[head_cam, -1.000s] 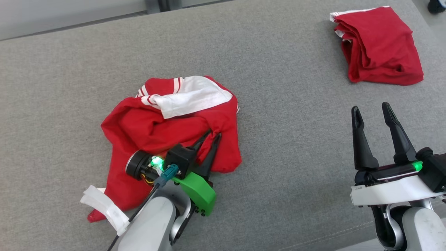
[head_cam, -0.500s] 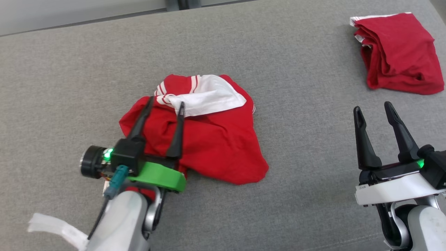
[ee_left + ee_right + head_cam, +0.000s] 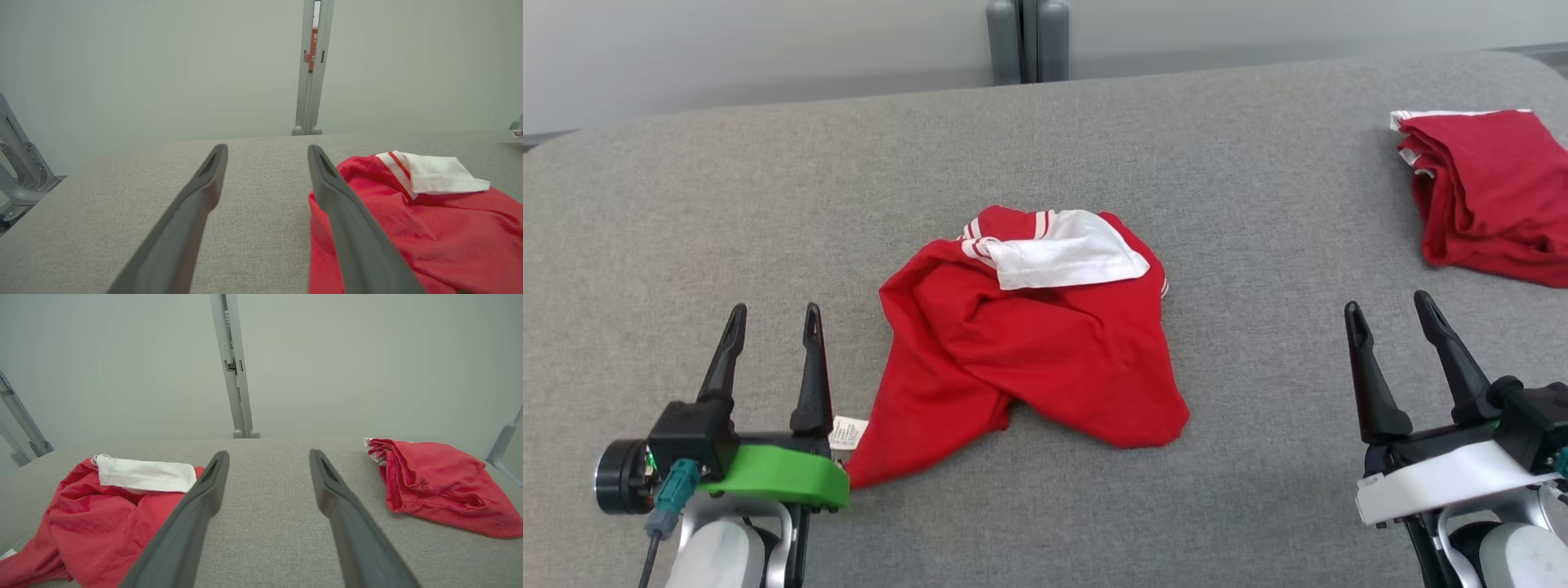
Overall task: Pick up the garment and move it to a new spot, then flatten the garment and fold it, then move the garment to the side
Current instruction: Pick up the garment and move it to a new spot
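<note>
On the grey bench (image 3: 1258,204) lies a crumpled red garment (image 3: 1029,359), seemingly awaiting flattening; left pincer (image 3: 774,310) and right pincer (image 3: 1387,302) flank it, wide open, empty.

Fingers of the left gripper (image 3: 774,310) and right gripper (image 3: 1387,302) are showing as dark matt plastic, smooth. Green bracket (image 3: 776,483) at the left gripper's base is looking like faintly glossy plastic. Grey surface (image 3: 768,204) beneath both tools is presenting as coarse woven cloth, matt. Garment (image 3: 1029,351) just right of the left gripper's fingers is appearing as soft red cloth, matt and creased, with a white cloth panel. Folded red garment (image 3: 1486,196) beyond the right gripper's tips is showing similar matt cloth.
</note>
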### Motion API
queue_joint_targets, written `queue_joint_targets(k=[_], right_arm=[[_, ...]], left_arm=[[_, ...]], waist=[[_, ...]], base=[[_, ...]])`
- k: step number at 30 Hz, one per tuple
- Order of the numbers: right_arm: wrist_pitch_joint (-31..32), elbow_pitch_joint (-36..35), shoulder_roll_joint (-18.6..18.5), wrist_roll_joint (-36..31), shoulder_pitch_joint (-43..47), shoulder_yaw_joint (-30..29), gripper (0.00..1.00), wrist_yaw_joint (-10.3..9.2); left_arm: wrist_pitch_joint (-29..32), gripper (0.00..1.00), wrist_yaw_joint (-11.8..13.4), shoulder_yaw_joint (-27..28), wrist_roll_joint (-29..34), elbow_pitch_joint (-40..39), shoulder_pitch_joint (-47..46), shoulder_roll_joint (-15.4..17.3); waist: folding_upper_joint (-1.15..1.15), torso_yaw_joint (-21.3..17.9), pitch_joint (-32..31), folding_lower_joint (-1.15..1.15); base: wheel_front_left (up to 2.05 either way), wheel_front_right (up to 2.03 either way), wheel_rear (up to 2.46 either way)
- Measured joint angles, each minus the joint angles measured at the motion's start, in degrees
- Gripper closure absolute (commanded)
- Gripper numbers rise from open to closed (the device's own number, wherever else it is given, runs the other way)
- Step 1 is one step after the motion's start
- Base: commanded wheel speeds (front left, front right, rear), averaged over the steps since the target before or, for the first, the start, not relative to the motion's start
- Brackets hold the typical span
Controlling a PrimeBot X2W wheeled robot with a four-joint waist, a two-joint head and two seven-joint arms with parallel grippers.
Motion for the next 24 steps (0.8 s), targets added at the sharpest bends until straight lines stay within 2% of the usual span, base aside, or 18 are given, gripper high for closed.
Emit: queue_joint_targets(k=[13,24], right_arm=[[2.90,-0.87,0.57,-0.38,4.58,0.60,0.00,0.00],[3.30,-1.51,0.53,-0.38,4.80,1.30,0.00,0.00]], left_arm=[[0.52,0.00,0.58,-1.10,-0.70,-1.08,6.95,0.30],[0.83,0.00,2.00,-1.29,-0.26,-1.99,7.40,1.00]], waist=[[0.00,-1.43,-5.78,0.00],[0.00,-1.15,-6.41,0.00]], base=[[0.00,0.00,0.00],[0.00,0.00,0.00]])
